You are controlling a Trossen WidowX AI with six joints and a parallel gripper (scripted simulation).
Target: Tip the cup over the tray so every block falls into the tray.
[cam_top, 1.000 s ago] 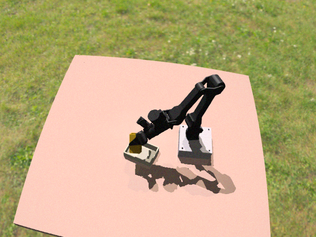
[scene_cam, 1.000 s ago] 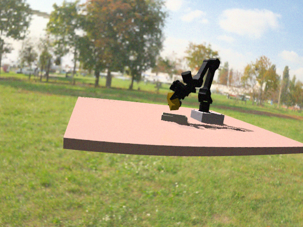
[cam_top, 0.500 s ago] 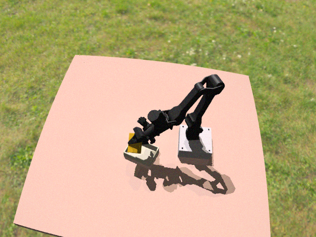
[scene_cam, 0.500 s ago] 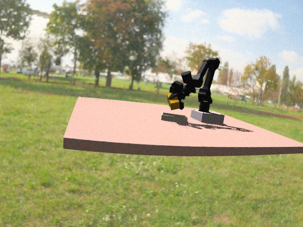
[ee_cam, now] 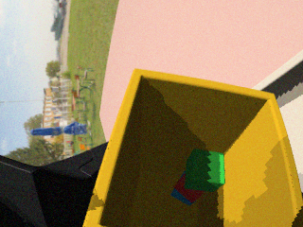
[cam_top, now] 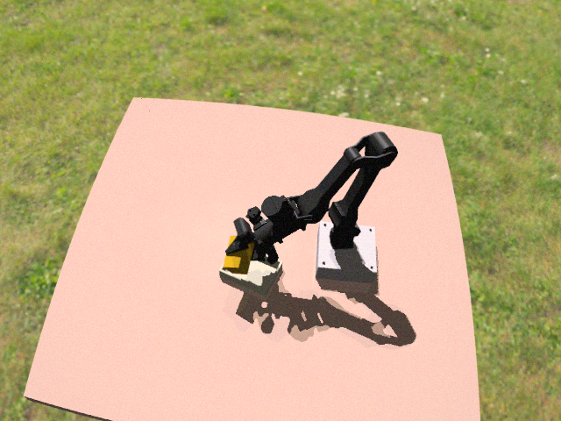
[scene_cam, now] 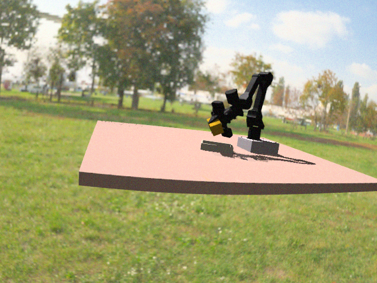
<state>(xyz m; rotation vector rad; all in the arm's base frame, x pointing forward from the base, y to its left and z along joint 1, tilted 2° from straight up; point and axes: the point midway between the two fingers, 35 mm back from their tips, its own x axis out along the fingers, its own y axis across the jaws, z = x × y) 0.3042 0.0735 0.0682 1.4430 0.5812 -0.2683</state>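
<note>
1. The hand (cam_top: pixel 250 254) (scene_cam: pixel 221 125) (ee_cam: pixel 180 148) is closed on the yellow cup (cam_top: pixel 238 260) (scene_cam: pixel 215 127) (ee_cam: pixel 253 172), which is tilted above the tray (cam_top: pixel 246 284) (scene_cam: pixel 216 147) (ee_cam: pixel 294 115), clear of it.
2. A green block (ee_cam: pixel 205 170), a red block (ee_cam: pixel 190 186) and a blue block (ee_cam: pixel 182 196) are inside the cup, the green partly covering the red.
3. In the top view, the tray lies on the surface (cam_top: pixel 158 226) (scene_cam: pixel 146 152) (ee_cam: pixel 204 43) between its left edge and the arm's base (cam_top: pixel 369 245) (scene_cam: pixel 269 148), well apart from the top-left corner.
4. That base stands nearer the right edge.
</note>
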